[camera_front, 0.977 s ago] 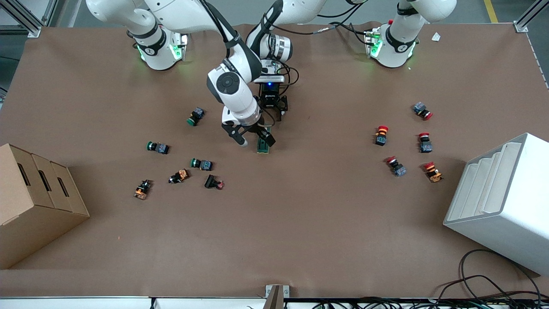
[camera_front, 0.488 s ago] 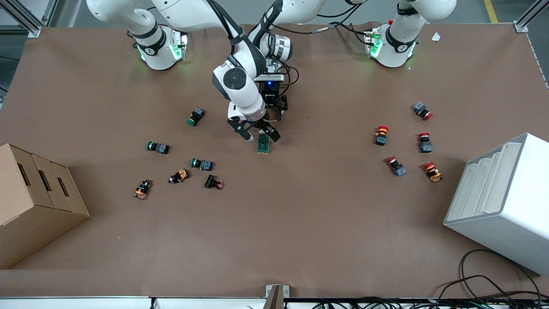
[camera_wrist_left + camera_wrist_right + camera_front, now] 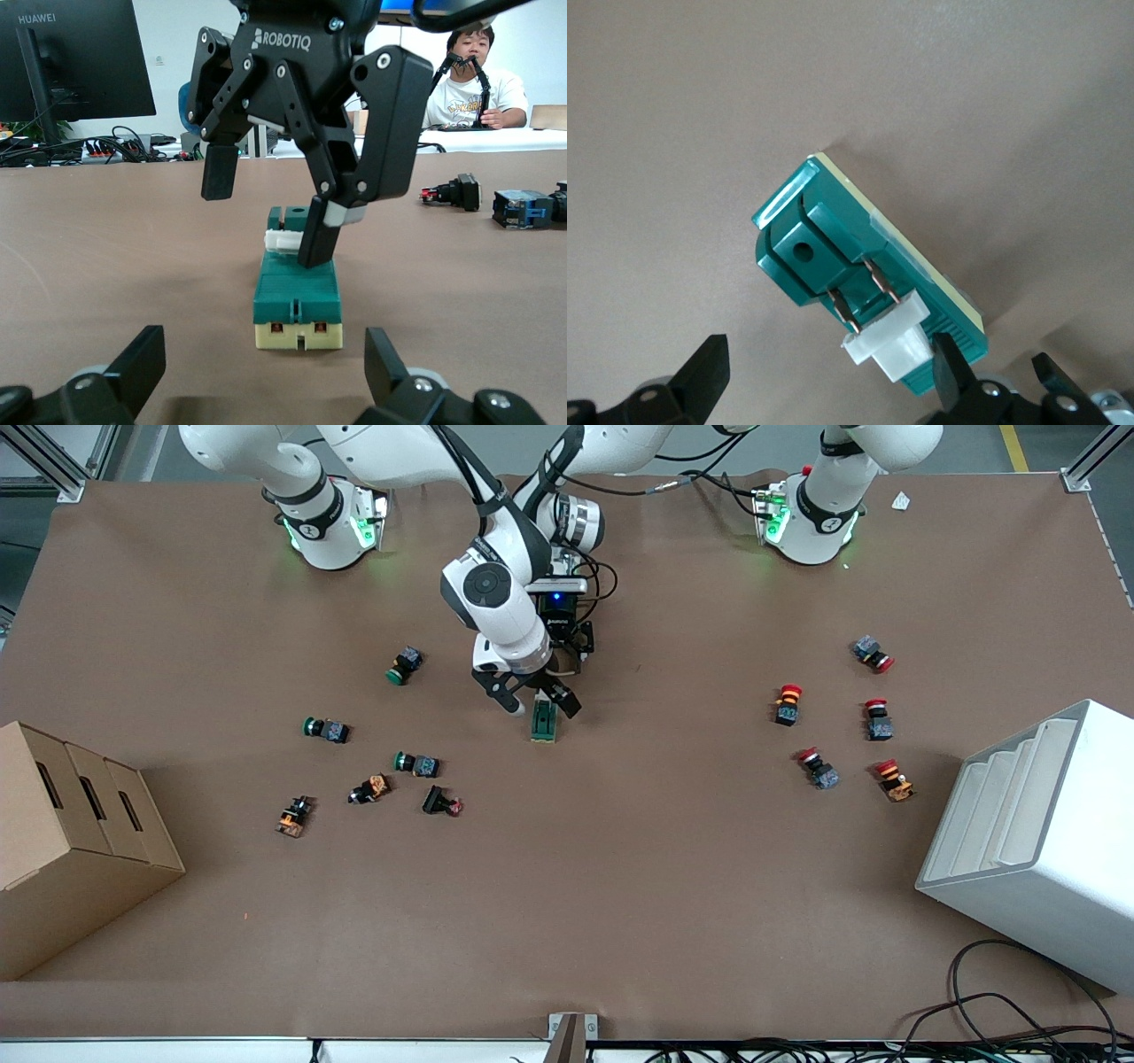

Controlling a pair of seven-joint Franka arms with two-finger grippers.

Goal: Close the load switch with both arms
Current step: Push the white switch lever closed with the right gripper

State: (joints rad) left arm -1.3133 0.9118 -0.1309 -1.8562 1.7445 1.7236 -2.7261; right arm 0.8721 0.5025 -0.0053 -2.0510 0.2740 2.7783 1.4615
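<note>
The load switch, a dark green block on a cream base with a white lever, lies on the brown table mid-way between the arms. My right gripper is open right over its farther end, one finger down beside the white lever. In the right wrist view the switch and lever sit between the open right gripper. My left gripper is low on the table, open, just short of the switch's farther end. The left wrist view shows the left gripper open before the switch, and the right gripper.
Several green and orange push-buttons lie toward the right arm's end, several red ones toward the left arm's end. A cardboard box and a white rack stand at the table's two ends.
My right gripper has moved a little toward the left arm's end and come over the load switch's lever end. The left arm and the switch have not moved.
</note>
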